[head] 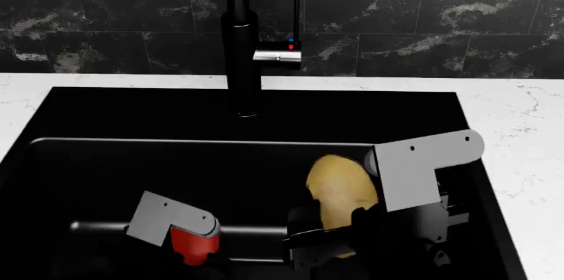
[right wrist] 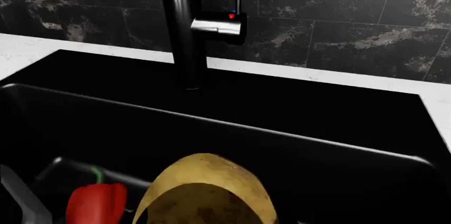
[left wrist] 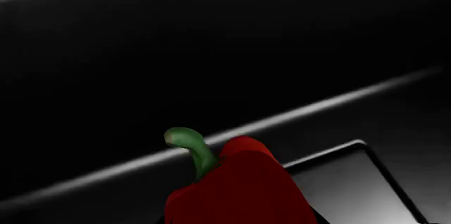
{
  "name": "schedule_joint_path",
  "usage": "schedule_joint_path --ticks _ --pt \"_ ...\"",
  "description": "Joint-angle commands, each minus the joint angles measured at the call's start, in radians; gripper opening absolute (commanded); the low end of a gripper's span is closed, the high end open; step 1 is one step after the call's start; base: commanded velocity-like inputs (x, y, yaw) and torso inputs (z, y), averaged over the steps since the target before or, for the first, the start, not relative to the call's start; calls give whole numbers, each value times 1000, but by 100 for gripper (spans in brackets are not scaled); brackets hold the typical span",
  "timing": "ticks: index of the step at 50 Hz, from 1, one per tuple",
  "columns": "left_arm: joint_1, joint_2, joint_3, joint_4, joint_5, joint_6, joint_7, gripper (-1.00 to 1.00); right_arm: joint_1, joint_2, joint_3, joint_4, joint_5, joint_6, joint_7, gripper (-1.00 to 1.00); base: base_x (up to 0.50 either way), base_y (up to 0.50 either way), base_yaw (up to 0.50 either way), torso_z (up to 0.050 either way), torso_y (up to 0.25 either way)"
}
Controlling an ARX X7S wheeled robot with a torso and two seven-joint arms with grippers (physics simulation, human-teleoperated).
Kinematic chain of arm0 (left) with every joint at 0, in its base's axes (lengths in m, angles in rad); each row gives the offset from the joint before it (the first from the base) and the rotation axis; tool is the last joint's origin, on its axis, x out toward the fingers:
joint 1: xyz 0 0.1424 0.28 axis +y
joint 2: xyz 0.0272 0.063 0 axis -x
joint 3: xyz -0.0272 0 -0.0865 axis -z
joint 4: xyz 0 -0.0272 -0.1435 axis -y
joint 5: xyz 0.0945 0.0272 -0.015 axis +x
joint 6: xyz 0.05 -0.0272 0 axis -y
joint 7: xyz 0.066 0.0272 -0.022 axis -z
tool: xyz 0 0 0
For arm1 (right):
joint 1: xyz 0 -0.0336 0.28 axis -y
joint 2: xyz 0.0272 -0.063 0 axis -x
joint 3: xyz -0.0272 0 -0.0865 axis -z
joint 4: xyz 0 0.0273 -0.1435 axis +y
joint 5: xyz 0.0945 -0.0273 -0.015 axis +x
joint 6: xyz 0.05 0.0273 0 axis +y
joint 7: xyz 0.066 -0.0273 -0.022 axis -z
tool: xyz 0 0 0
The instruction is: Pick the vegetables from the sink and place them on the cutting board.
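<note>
In the head view a grey bracket on the left arm covers the upper part of the pepper point(head: 195, 243), and its stem cannot be seen there. The left gripper's jaws are lost in the dark below it, so their state cannot be told. The potato point(head: 339, 194) has its near end hidden behind the right gripper point(head: 352, 244), whose dark parts blend into the sink point(head: 115, 111). The faucet point(head: 240, 42) is cut off by the top edge. In the left wrist view the pepper point(left wrist: 240, 192) runs off the bottom edge. In the right wrist view the potato point(right wrist: 204, 195) is also cut off at the bottom edge, and its lower face lies in shadow.
</note>
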Motion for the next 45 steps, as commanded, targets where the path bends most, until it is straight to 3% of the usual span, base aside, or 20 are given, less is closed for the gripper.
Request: schedule_joint_path --ticks 1,18,45 --pt "-7 -134 -28 292 -68 -20 -126 -100 -12 10 -3 1 -11 -38 -10 -100 0 0 0 0 0" --pt "-70 -268 -85 561 -167 -104 -236 -100 -18 13 9 3 -6 -64 -4 -100 0 0 0 0 0" --pt "-63 -472 -187 887 -262 -71 -361 -100 -30 39 59 -65 7 -153 -12 -100 0 0 0 0 0"
